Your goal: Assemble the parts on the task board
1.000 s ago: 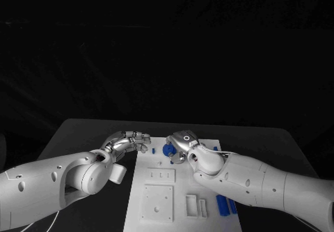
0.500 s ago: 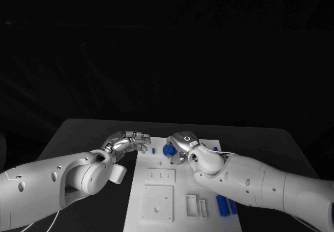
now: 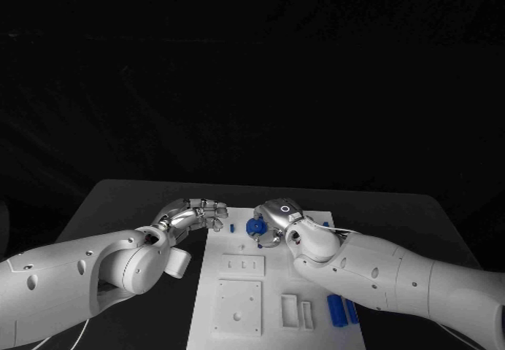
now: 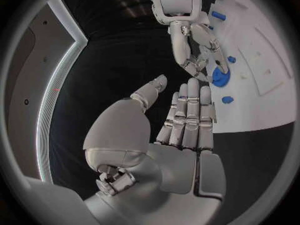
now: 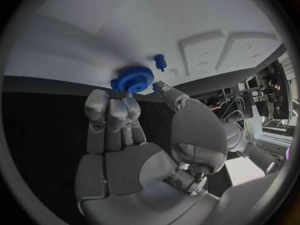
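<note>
- Near edge of task board (image 3: 240,321): two blue bars (image 3: 341,309) lying side by side.
- Far end: right hand (image 3: 276,217) pinching blue gear (image 3: 254,227), seemingly still touching the board.
- Left hand (image 3: 197,214) just beside board's edge, fingers straight together, holding nothing.

The flat white rectangular task board (image 3: 240,306) is laid on the black table (image 3: 126,197), between the two arms. At its far end a round toothed blue gear part (image 3: 254,227) is found on the board, touched by the fingers of the right silver hand (image 3: 276,219). A small blue peg part (image 3: 231,227) stands just left of the gear. The left silver hand (image 3: 195,214) is held beside the board's far left corner, apart from the peg. Two long blue bar parts (image 3: 341,310) lie side by side near the board's right edge.
</note>
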Available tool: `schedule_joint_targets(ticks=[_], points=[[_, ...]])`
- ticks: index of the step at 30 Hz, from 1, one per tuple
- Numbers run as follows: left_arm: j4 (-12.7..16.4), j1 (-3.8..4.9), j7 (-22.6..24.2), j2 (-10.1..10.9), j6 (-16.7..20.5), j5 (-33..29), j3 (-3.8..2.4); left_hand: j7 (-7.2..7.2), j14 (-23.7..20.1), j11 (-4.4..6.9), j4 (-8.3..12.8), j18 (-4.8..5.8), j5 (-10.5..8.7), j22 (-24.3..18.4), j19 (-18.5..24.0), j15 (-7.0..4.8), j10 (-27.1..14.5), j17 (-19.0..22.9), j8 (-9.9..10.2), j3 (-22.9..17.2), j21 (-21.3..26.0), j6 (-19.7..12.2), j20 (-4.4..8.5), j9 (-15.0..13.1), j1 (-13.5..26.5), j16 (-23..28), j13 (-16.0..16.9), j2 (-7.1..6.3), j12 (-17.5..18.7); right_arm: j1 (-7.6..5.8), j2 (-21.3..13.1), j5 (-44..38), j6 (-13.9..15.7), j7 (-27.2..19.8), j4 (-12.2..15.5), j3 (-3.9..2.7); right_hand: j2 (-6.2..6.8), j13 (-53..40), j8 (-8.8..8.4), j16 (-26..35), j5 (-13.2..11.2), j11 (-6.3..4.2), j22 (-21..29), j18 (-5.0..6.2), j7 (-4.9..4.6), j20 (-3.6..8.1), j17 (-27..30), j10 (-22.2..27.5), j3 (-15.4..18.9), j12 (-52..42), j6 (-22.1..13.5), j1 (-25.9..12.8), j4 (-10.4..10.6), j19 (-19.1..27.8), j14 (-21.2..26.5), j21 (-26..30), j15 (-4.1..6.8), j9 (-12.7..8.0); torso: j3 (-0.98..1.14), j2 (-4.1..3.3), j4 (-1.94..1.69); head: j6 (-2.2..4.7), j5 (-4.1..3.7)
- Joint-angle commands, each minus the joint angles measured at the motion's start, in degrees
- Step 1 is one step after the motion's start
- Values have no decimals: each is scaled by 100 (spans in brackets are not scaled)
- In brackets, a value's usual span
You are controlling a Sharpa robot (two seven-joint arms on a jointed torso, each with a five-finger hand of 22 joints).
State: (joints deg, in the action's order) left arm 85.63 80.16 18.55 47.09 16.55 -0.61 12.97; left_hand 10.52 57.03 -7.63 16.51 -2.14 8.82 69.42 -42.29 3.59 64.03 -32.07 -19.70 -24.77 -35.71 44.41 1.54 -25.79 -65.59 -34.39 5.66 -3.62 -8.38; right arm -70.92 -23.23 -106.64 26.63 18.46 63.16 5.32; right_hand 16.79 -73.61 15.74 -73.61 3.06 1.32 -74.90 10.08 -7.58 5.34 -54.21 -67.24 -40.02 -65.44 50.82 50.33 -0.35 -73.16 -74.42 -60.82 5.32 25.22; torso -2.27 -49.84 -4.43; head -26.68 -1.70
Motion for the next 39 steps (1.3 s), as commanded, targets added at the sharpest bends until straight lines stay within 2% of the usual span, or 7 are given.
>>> schedule_joint_targets(ticks=[1, 21, 26, 30, 34, 36, 39], points=[[11, 6, 48, -7, -34, 20, -4, 10, -28, -28, 3, -103, -23, -6, 3, 5, 12, 8, 26, -26, -31, 16, 45, -8, 39, -37, -9, -36, 22, 7, -3, 205, -158, -83, -21, 6, 11, 5, -33, 21, -27, -3, -54, 492, -23, 55, -13, 55, -50, -4, -11, -113, 139, -2, -6, 16, -28, -4, 2, -2, -2, 2, -4], [23, 6, 52, 15, -34, 20, -4, 10, -28, -29, 5, -103, -23, -9, 5, 4, 6, 8, 30, -30, -34, 15, 47, -11, 37, -37, -11, -37, 30, 6, -181, 336, -128, -121, 83, 6, 24, -28, -18, 10, -27, -9, -75, 492, -17, 91, -41, 22, -105, -69, -1, -200, 210, -2, -8, 0, -22, 6, 6, -1, 10, -6, -7], [29, 6, 55, 22, -35, 20, -5, 11, -28, -29, 6, -103, -23, -9, 5, 4, 6, 8, 31, -31, -35, 15, 47, -12, 36, -37, -12, -37, 31, 7, -304, 325, 118, -153, 191, 6, 24, -29, -16, 9, -27, -10, -77, 492, -16, 93, -44, 22, -104, -71, 1, -202, 206, -1, -8, -2, -22, 7, 6, 0, 10, 7, -17], [31, 6, 59, 44, -31, 20, -5, 11, -28, -30, 6, -103, -22, -10, 5, 4, 6, 8, 31, -32, -35, 15, 47, -12, 36, -37, -12, -37, 32, 6, -571, 734, 617, -434, 401, -3, 31, -32, -3, 7, -26, -19, -88, 492, -7, 114, -57, 22, -135, -83, 15, -119, 106, 0, -6, -12, -13, 14, 8, 1, 13, 19, -23], [35, 7, 64, 76, -19, 22, -5, 11, -28, -31, 6, -103, -22, -10, 5, 4, 7, 8, 31, -32, -36, 15, 47, -13, 35, -37, -12, -37, 32, 2, -939, 1520, 922, -1185, 674, -158, 28, -18, -34, 11, -23, -4, -95, 492, -24, 135, -68, 50, -138, -70, -51, 33, -86, 7, -2, -20, -25, 3, 7, 7, 26, 26, -18], [34, 7, 67, 84, -15, 22, -5, 12, -28, -31, 6, -103, -22, -10, 6, 4, 7, 8, 31, -32, -36, 16, 47, -13, 35, -38, -12, -38, 32, -9, -1141, 1954, 678, -1524, 798, -237, 21, -8, -42, 22, -20, 12, -96, 492, -41, 139, -70, 78, -106, -58, -73, 123, -199, 13, 0, -19, -41, 1, 8, 9, 29, 34, -19], [41, 7, 70, 101, -11, 23, -5, 11, -27, -31, 10, -104, -20, -11, 6, 3, 8, 8, 31, -39, -37, 18, 49, -15, 24, -38, -12, -35, 33, -138, -1518, 2413, 363, -1932, 944, -250, -6, -4, -56, 42, -18, 33, -96, 492, -63, 134, -72, 128, 17, -51, -116, 270, -398, 31, 2, -15, -63, -2, 11, 13, 41, 52, -26]])
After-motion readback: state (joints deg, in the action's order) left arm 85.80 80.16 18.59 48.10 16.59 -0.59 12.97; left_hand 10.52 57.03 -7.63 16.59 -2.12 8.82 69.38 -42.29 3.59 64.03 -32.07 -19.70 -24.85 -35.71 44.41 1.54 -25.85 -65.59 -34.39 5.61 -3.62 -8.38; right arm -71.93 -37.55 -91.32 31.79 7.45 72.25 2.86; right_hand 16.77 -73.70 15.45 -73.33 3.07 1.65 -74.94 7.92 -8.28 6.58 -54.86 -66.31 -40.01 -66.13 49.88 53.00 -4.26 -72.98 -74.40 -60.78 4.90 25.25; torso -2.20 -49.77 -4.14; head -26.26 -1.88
